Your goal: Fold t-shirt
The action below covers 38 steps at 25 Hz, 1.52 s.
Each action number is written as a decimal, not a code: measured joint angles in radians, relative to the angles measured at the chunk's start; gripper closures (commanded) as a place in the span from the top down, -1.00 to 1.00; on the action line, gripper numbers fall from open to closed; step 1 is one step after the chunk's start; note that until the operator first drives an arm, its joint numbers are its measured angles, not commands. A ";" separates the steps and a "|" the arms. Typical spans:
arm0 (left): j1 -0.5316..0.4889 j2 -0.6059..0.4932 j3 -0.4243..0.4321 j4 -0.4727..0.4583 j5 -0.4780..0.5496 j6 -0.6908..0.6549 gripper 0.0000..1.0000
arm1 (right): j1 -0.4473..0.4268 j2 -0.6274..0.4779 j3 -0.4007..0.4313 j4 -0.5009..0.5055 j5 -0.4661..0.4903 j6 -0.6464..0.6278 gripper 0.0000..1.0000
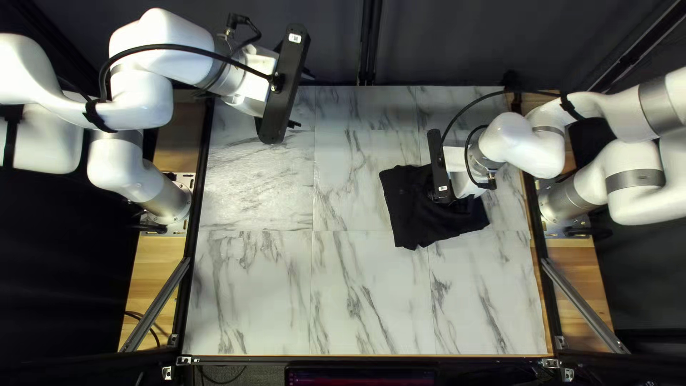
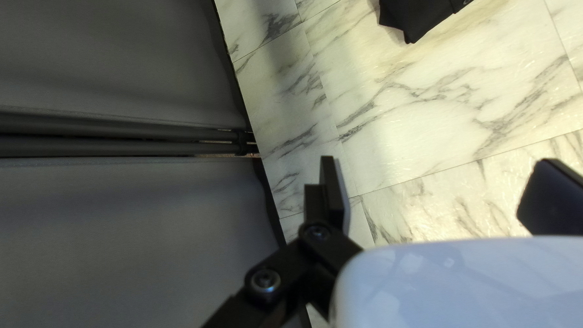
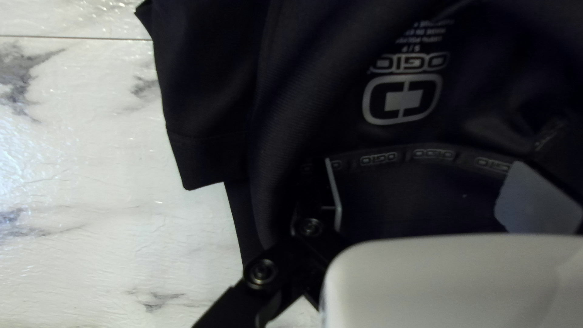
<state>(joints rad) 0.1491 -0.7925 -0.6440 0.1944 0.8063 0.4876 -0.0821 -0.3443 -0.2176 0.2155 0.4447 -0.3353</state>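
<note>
Black fabric t-shirt (image 1: 411, 218) lies compact but uneven, right of centre on the white marbled worktop (image 1: 250, 293). Right hand (image 3: 423, 163) spread over its collar; left hand (image 2: 437, 161) spread, well apart. Judged step: positioning for a grasp. Next requires closing on collar cloth.

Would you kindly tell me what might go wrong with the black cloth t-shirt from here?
My open, black right gripper is low over the neck of the black cloth t-shirt, where layers overlap, so it may catch too few or too many. My open, black left gripper hangs well away, so a one-sided pull might drag the shirt across the white, grey-veined table.
</note>
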 measured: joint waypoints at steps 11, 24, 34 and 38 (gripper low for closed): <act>0.000 0.000 0.000 0.000 0.000 0.000 1.00 | -0.018 0.036 -0.042 -0.004 0.020 -0.033 1.00; 0.000 0.000 0.000 0.000 0.000 0.000 1.00 | -0.027 0.118 -0.087 0.053 0.017 -0.109 1.00; 0.000 0.000 0.000 0.000 0.000 0.000 1.00 | -0.020 0.140 -0.109 0.084 0.047 -0.126 1.00; 0.000 0.000 0.000 0.000 0.000 0.000 1.00 | -0.011 0.113 -0.103 0.074 0.066 -0.101 1.00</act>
<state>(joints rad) 0.1491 -0.7925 -0.6440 0.1944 0.8063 0.4876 -0.0933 -0.2312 -0.3207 0.2892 0.5108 -0.4362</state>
